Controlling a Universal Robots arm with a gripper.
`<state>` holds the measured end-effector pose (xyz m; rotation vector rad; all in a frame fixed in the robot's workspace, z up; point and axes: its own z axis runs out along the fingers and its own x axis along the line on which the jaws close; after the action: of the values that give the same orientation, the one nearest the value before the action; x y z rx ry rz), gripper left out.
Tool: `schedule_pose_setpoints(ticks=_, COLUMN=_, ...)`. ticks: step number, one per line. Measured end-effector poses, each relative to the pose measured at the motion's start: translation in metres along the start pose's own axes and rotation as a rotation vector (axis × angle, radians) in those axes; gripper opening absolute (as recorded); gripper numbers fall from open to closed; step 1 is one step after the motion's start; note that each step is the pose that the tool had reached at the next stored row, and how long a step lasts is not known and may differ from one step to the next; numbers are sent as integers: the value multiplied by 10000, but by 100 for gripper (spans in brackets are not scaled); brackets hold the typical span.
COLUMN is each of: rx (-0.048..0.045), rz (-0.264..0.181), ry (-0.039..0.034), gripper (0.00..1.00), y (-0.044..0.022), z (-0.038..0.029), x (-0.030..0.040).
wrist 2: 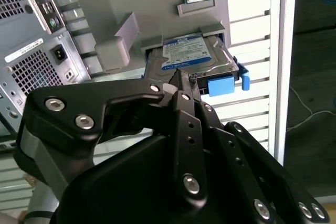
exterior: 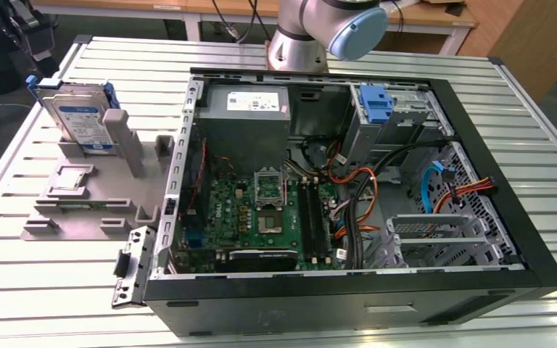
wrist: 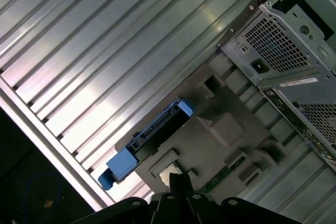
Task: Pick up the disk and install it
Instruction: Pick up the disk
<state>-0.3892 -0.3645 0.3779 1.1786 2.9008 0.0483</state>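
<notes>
The disk (exterior: 77, 116) stands on edge in a slot at the far end of a grey fixture (exterior: 95, 210), on the exterior view's left, outside the computer case. It is silver with a blue-and-white label and a blue bracket around it. In the second wrist view the disk (wrist 2: 191, 56) lies just beyond the tips of my gripper (wrist 2: 181, 83), whose black fingers are pressed together with nothing between them. The first wrist view shows the disk (wrist: 152, 132) edge-on, a short way off from my gripper (wrist: 176, 179).
An open computer case (exterior: 510, 239) fills the middle of the slatted metal table (exterior: 27, 290). Inside are a grey power supply (exterior: 249, 105), a blue caddy (exterior: 376, 101), a motherboard (exterior: 259, 210) and loose cables. A processor chip (exterior: 72, 179) lies on the fixture.
</notes>
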Motion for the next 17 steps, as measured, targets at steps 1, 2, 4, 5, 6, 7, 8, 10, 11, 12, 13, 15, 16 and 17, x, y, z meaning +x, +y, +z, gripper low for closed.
schedule_pose_setpoints(ticks=1, rx=2, rz=169, ry=-3, gripper=10, y=0, z=0, x=1)
schedule_pose_setpoints(ticks=2, rx=3, rz=326, ry=-6, gripper=10, y=0, z=0, x=1)
schedule_pose_setpoints(ticks=4, rx=9, rz=629, ry=-10, gripper=10, y=0, z=1, x=0)
schedule_pose_setpoints(ticks=5, rx=12, rz=763, ry=-11, gripper=10, y=0, z=1, x=0)
schedule_pose_setpoints(ticks=6, rx=14, rz=900, ry=-14, gripper=10, y=0, z=1, x=1)
schedule_pose_setpoints(ticks=7, rx=16, rz=1042, ry=-16, gripper=10, y=0, z=1, x=1)
schedule_pose_setpoints(ticks=8, rx=17, rz=1175, ry=-18, gripper=10, y=0, z=1, x=1)
schedule_pose_setpoints(ticks=10, rx=17, rz=1457, ry=-26, gripper=10, y=0, z=2, x=1)
schedule_pose_setpoints(ticks=11, rx=18, rz=1605, ry=-29, gripper=10, y=0, z=2, x=1)
schedule_pose_setpoints(ticks=12, rx=18, rz=1753, ry=-33, gripper=10, y=0, z=2, x=1)
schedule_pose_setpoints(ticks=13, rx=19, rz=1902, ry=-37, gripper=10, y=0, z=2, x=1)
schedule_pose_setpoints(ticks=15, rx=20, rz=2180, ry=-43, gripper=10, y=1, z=3, x=1)
schedule_pose_setpoints(ticks=16, rx=22, rz=2311, ry=-47, gripper=10, y=1, z=3, x=1)
schedule_pose_setpoints(ticks=17, rx=23, rz=2435, ry=-49, gripper=10, y=1, z=4, x=2)
